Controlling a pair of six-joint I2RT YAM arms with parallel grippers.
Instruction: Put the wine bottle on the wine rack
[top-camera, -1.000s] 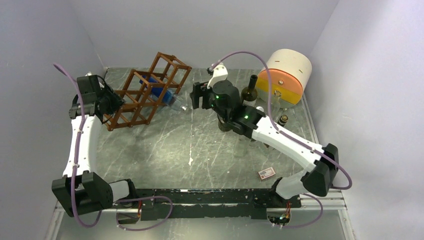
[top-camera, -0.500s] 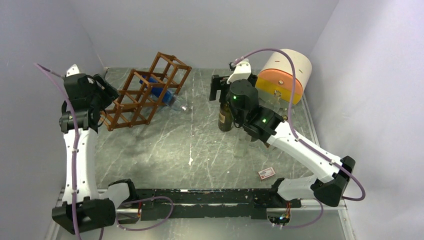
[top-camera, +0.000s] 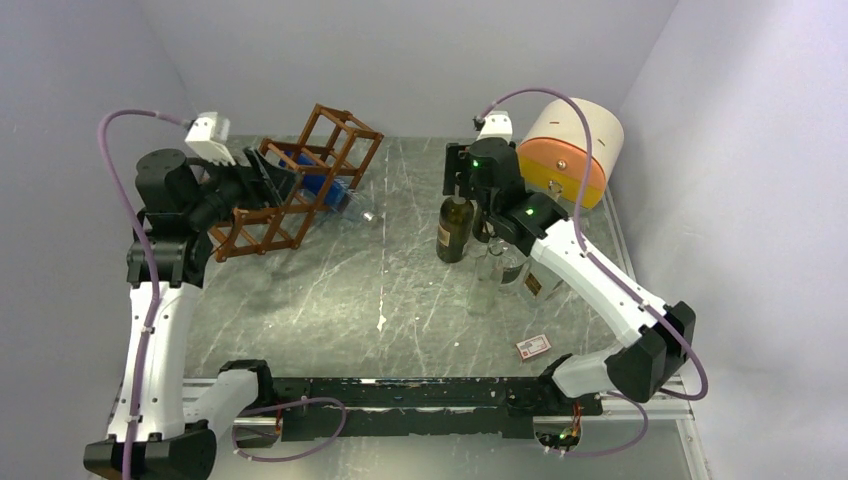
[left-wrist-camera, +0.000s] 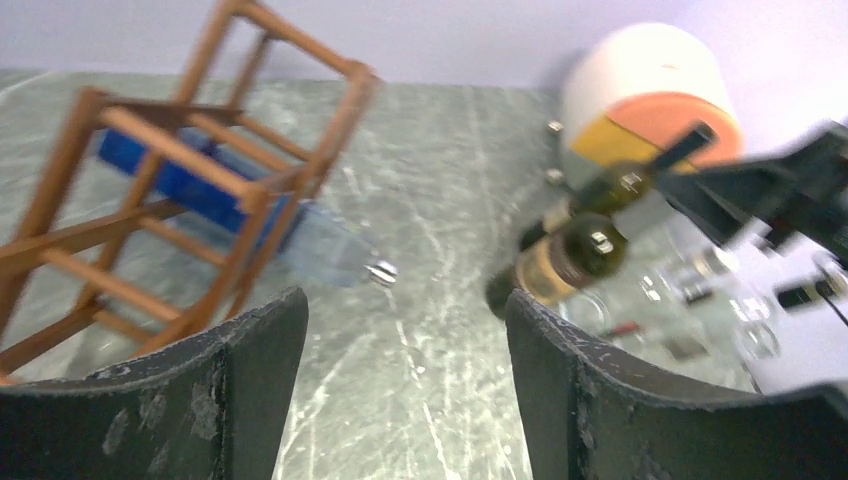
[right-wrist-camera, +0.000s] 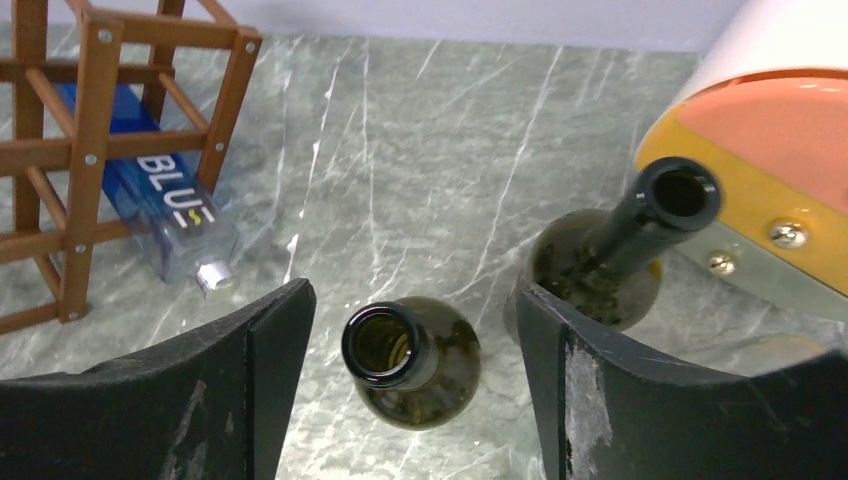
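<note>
The right arm is shifting slightly to the right over the cluster of bottles towards the far right corner. The left arm is lifting off the rack's left side at the same time, and it is now reaching over the rack from the far left corner. To me that looks like one bottle is done with, since a blue bottle (top-camera: 325, 185) is lying in a rack cell with its cap poking out, and the next pickup is only starting.

The rack is sitting tilted at the far left of the desk. The wine bottle (top-camera: 455, 228) is standing upright near the far middle, well apart from the rack, with a second dark bottle (right-wrist-camera: 620, 250) just beside it in front of a white and orange drum (top-camera: 572, 150).

The right forearm is stretching forward with its wrist tipping down. The right end effector (right-wrist-camera: 410, 335) is hovering above the bottle's open mouth, fingers (right-wrist-camera: 265, 370) apart on either side and not gripping. The left end effector (left-wrist-camera: 405, 350) is standing wide open, holding nothing.
</note>
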